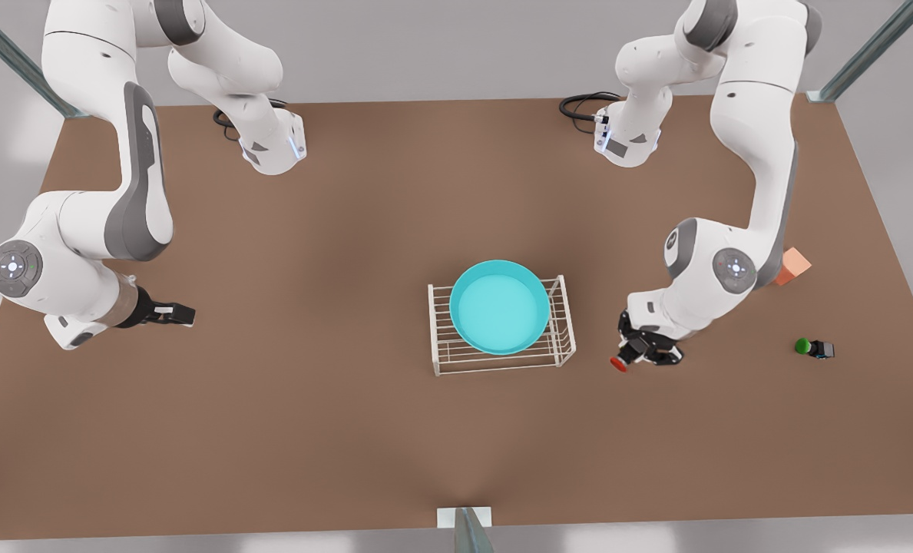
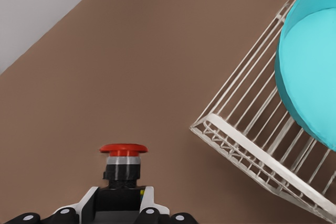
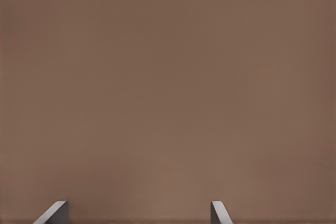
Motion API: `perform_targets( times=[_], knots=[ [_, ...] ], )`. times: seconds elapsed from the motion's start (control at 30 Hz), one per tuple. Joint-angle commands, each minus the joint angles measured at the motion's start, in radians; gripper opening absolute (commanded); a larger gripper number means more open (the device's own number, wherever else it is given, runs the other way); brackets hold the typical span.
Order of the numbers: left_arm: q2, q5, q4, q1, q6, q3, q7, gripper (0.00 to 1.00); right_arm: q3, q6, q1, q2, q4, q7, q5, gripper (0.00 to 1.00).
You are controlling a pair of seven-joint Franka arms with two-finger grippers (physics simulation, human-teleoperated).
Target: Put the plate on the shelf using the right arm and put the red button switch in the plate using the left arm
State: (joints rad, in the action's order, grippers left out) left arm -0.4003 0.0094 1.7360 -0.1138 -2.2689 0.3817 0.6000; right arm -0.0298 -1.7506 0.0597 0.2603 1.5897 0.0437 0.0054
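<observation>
Left gripper (image 1: 644, 352), clamped on the red-capped button switch (image 2: 123, 162): carry level over the round turquoise plate (image 1: 500, 307); right gripper (image 1: 173, 313) waits, fingers apart.

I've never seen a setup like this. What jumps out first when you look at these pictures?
The turquoise plate catches the eye first, sitting on the white wire shelf near the middle of the brown table. Just to the front view's right of it, the left gripper holds the red button switch, its cap pointing toward the shelf. The right gripper waits open over bare table at the front view's left.
</observation>
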Motion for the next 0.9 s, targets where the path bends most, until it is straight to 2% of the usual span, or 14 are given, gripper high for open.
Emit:
perform_targets(
  times=[0.0, 0.07, 0.1, 0.17, 0.3, 0.4, 0.43, 0.47, 0.53, 0.6, 0.67, 0.7, 0.87],
  knots=[
    [0.001, -0.049, -0.038, 0.002, 0.149, 0.042, -0.476, 0.38, 0.001, 0.000, 0.000, -0.001, 0.000, -0.001, 0.001, 1.00],
    [0.006, -0.049, -0.055, 0.002, 0.170, 0.106, -0.615, 0.38, -0.001, 0.000, 0.000, -0.001, 0.000, -0.001, 0.001, 1.00],
    [0.006, -0.051, -0.117, 0.002, 0.239, 0.137, -0.678, 0.38, -0.001, 0.000, 0.000, -0.001, 0.000, -0.001, 0.001, 1.00],
    [0.006, -0.039, -0.131, 0.009, 0.256, 0.252, -0.899, 0.38, 0.001, 0.000, 0.000, -0.001, 0.000, -0.002, 0.001, 1.00],
    [-0.060, 0.052, -0.101, 0.177, 0.131, 0.250, -1.100, 0.38, 0.001, -0.001, 0.000, 0.000, 0.000, -0.002, 0.001, 1.00],
    [-0.106, 0.145, -0.101, 0.183, 0.078, 0.244, -1.117, 0.39, -0.001, -0.001, 0.000, 0.000, 0.000, -0.001, 0.001, 1.00],
    [-0.106, 0.156, -0.108, 0.178, 0.066, 0.238, -1.111, 0.75, -0.001, -0.001, 0.000, 0.000, 0.000, -0.001, 0.001, 1.00],
    [-0.106, 0.190, -0.111, 0.178, 0.054, 0.230, -1.109, 1.00, -0.001, -0.001, 0.000, 0.002, 0.000, -0.001, 0.001, 1.00],
    [-0.104, 0.193, -0.115, 0.178, 0.054, 0.220, -1.076, 1.00, -0.001, 0.000, 0.000, 0.007, -0.013, -0.001, 0.001, 1.00],
    [-0.091, 0.280, -0.116, 0.161, 0.077, 0.210, -1.050, 1.00, -0.001, 0.000, 0.000, 0.008, -0.013, -0.001, 0.001, 1.00],
    [-0.064, 0.300, -0.363, 0.083, 0.530, 0.204, -0.766, 1.00, -0.001, 0.000, 0.000, 0.008, -0.013, -0.001, 0.001, 1.00],
    [-0.064, 0.328, -0.427, 0.045, 0.646, 0.204, -0.750, 1.00, -0.001, 0.000, 0.000, 0.011, -0.013, -0.001, 0.001, 1.00],
    [-0.068, 0.296, -0.532, -0.043, 0.833, 0.201, -0.792, 1.00, -0.001, 0.000, -0.001, 0.016, -0.020, -0.001, 0.001, 1.00]
  ],
)
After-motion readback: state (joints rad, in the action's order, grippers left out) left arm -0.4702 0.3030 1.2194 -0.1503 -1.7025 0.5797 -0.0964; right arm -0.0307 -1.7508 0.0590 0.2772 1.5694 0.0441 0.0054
